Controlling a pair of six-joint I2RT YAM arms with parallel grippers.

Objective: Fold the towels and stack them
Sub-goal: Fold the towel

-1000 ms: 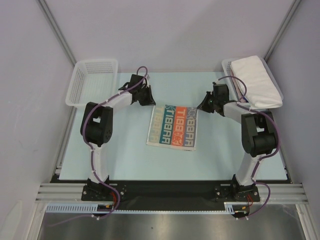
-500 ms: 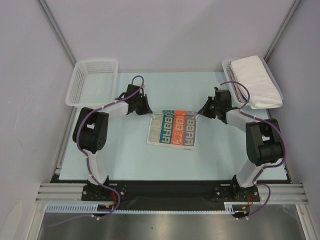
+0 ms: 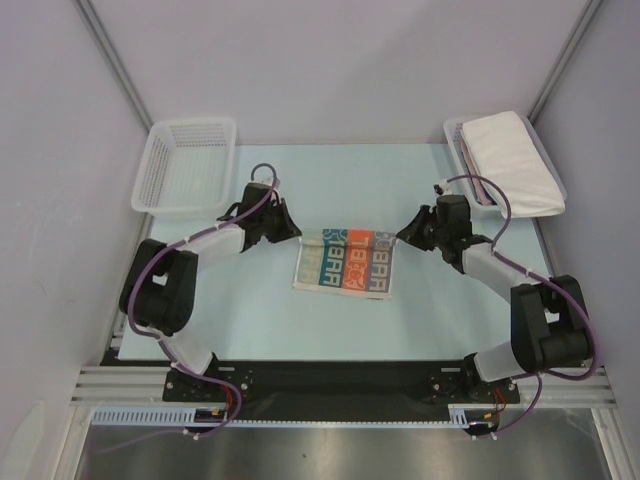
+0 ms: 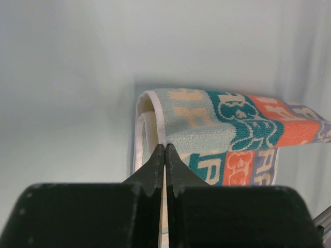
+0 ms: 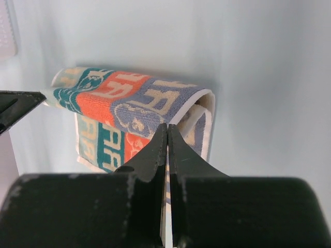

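The cream towel with colourful "RABBIT" lettering (image 3: 347, 262) lies mid-table, its far edge lifted and curled over toward me. My left gripper (image 3: 297, 232) is shut on the far left corner, and the white hem runs between its tips (image 4: 165, 146). At the far right corner my right gripper (image 3: 400, 235) is shut the same way, pinching the hem (image 5: 167, 125). The raised fold shows in the left wrist view (image 4: 222, 129) and in the right wrist view (image 5: 124, 103). A plain white towel lies on top of coloured cloths in the back right basket.
A white mesh basket (image 3: 185, 165) stands at the back left with nothing showing in it. The back right basket (image 3: 458, 140) holds the stack. Grey walls close in the left, right and back sides of the table (image 3: 250, 320).
Both grippers have moved toward the near edge, carrying the towel's far edge over the rest. The towel looks shorter from above, and both arms have swung outward.
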